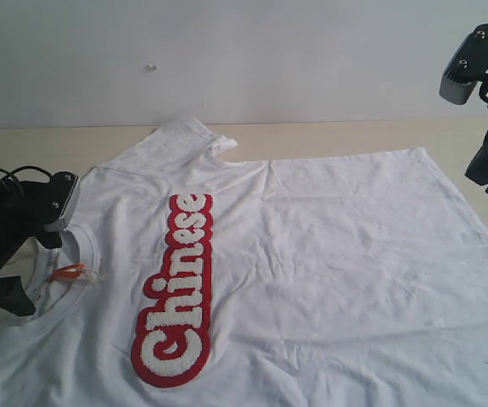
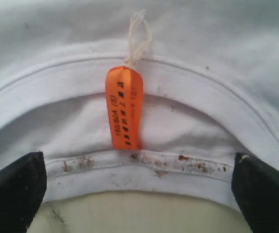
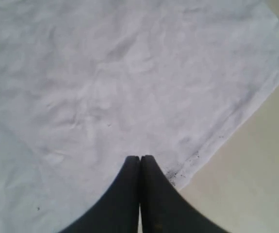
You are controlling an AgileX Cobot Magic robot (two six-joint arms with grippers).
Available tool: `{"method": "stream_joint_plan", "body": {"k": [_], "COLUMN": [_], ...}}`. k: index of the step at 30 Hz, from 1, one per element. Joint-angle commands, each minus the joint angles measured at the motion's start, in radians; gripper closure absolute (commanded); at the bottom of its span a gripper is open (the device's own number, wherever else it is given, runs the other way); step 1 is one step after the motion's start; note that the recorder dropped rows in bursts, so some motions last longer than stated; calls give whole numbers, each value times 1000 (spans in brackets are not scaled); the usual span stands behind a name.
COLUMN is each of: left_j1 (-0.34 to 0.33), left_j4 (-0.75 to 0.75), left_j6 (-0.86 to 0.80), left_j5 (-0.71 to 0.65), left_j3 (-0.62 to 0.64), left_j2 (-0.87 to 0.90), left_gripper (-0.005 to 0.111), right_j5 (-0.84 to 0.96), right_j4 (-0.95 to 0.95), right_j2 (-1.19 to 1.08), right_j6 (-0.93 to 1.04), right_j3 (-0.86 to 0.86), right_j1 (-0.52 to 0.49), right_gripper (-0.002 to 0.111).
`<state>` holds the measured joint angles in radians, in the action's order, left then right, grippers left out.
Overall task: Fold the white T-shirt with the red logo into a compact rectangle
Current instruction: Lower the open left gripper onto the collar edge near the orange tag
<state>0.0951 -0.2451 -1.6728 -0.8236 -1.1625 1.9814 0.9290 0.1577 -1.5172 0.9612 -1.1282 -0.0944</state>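
Left side: left tool (image 2: 139,206) spread wide, low over the collar (image 2: 144,167), one finger at each side of the neck opening. Nothing between the fingers yet. Orange tag (image 2: 124,108) hangs on a string loop across the collar, midway between them (brownish specks along the collar seam, source unclear).

Middle: shirt (image 1: 328,254) lies chest-up on the desk (image 1: 328,136), mostly flat, light creases. Neck to the left, hem to the right. Far sleeve (image 1: 188,136) partly bunched; the near edge runs out of frame. Logo (image 1: 177,292) faces up, running as a strip from near to far, just beside the collar.

Right side: right tool (image 3: 140,167) pressed shut, empty, held clear above the hem (image 3: 212,145) near a corner of the shirt, bare desk just beyond.

Step, as I judge it: the very start. No fold shows, and the left tool looks set for a collar or shoulder pinch.

Next move likely calls for the left tool to drop and close on cloth only, missing the tag string. The right tool must open before it can take the hem, so that both lift together.
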Motion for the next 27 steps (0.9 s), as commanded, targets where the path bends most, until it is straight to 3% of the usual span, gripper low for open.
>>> {"method": "stream_joint_plan", "body": {"k": [1,27], "left_j1": [6,6], "left_j4": [-11,132], "left_j6": [9,36], "left_j5": [-24,75], "left_j3": [-12,-12], "left_j2": [21,50], "left_gripper": [2,2], "right_j5": [25,42], "right_j4": [3,24], "right_j2": [-35,-53], "right_j6": [40,157], "right_j3": [-6,-6], "right_j1": [1,1], "right_gripper": [108,108]}}
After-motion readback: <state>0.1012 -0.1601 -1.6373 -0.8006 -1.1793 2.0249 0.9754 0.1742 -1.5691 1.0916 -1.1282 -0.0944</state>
